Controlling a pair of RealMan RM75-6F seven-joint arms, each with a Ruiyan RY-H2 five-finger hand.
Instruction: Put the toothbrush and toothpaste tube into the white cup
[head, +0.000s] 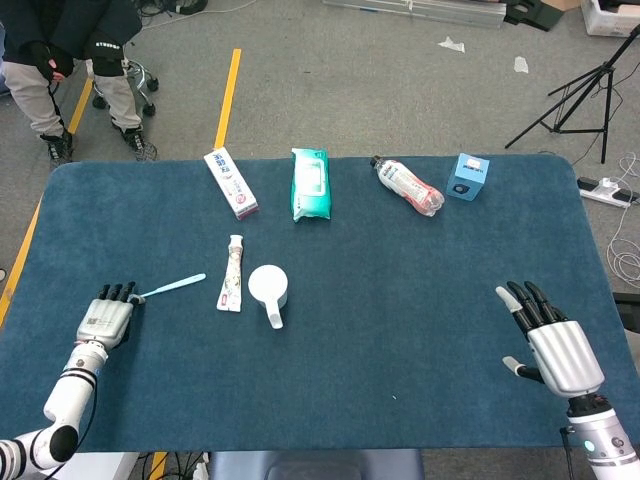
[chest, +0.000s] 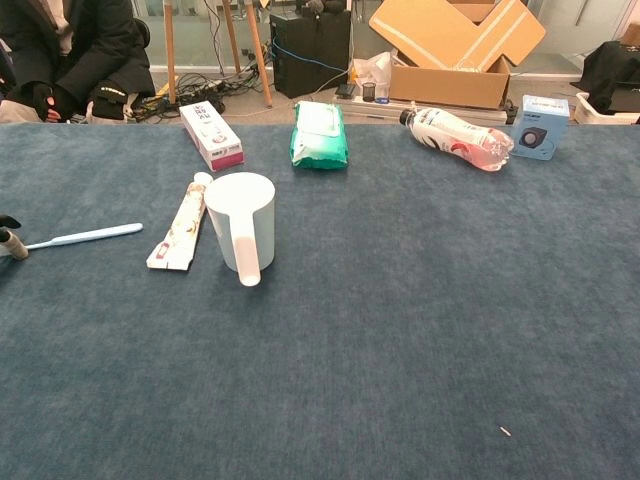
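Blue carpet-like table (head: 400, 300); slim toothbrush (head: 172, 288) tip at left hand (head: 104, 318), grasp unclear; right hand (head: 555, 345) fingers spread, empty.

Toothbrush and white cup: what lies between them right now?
The toothpaste tube lies flat between the toothbrush and the white cup, plainly in the head view.
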